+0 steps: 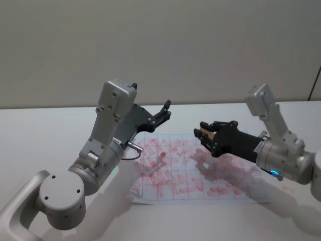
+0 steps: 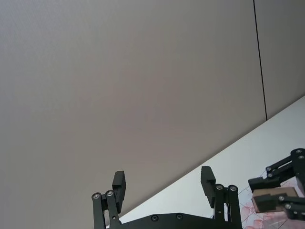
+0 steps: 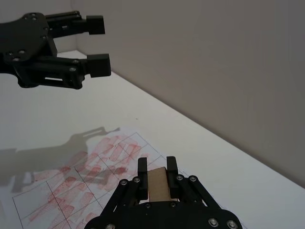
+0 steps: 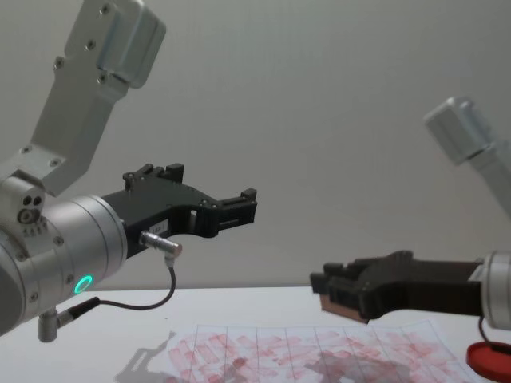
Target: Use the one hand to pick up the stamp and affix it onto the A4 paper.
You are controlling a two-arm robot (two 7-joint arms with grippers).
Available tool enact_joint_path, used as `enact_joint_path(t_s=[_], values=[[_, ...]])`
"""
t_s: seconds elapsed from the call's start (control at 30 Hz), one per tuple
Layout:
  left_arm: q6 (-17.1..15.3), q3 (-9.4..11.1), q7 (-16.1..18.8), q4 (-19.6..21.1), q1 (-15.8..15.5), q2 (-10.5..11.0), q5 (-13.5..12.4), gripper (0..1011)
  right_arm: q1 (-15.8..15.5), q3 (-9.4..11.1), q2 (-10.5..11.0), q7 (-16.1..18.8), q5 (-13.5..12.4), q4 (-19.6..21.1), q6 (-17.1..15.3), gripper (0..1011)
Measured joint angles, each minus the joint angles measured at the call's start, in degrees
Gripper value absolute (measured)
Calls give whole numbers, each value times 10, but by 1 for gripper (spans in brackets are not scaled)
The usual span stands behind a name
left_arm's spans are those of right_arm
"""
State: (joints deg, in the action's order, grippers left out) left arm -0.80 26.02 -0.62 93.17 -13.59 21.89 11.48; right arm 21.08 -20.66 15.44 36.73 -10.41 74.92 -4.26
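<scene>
My right gripper (image 1: pixel 202 134) is shut on the stamp (image 1: pixel 203 132), a small tan wooden block that sits between its black fingers (image 3: pixel 142 168). It holds the stamp (image 3: pixel 159 185) in the air above the far right part of the A4 paper (image 1: pixel 175 187). The paper (image 3: pixel 95 164) lies flat on the white table, its grid full of smudgy red prints. From the side, the stamp (image 4: pixel 335 307) hangs a little above the paper (image 4: pixel 319 347). My left gripper (image 1: pixel 163 112) is raised and open, high over the paper's far left corner, holding nothing.
A round red ink pad (image 4: pixel 491 359) lies on the table at the right, under my right wrist. A cable (image 4: pixel 152 299) dangles from the left wrist. The white table (image 1: pixel 45 130) ends at a plain grey wall behind.
</scene>
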Motion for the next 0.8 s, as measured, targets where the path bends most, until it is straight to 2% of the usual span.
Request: enact_joint_path(t_s=[0.07, 0.3, 0.37, 0.8], values=[[0, 0, 0, 0, 0, 0, 0, 1001, -3, 0, 2, -3, -2, 4, 2, 228], [0, 0, 0, 0, 0, 0, 0, 1001, -37, 6, 21, -46, -24, 47, 12, 227], [0, 0, 0, 0, 0, 0, 0, 1001, -54, 9, 31, -69, -33, 66, 12, 228], [0, 0, 0, 0, 0, 0, 0, 1001, -111, 28, 71, -164, -65, 126, -1, 227]])
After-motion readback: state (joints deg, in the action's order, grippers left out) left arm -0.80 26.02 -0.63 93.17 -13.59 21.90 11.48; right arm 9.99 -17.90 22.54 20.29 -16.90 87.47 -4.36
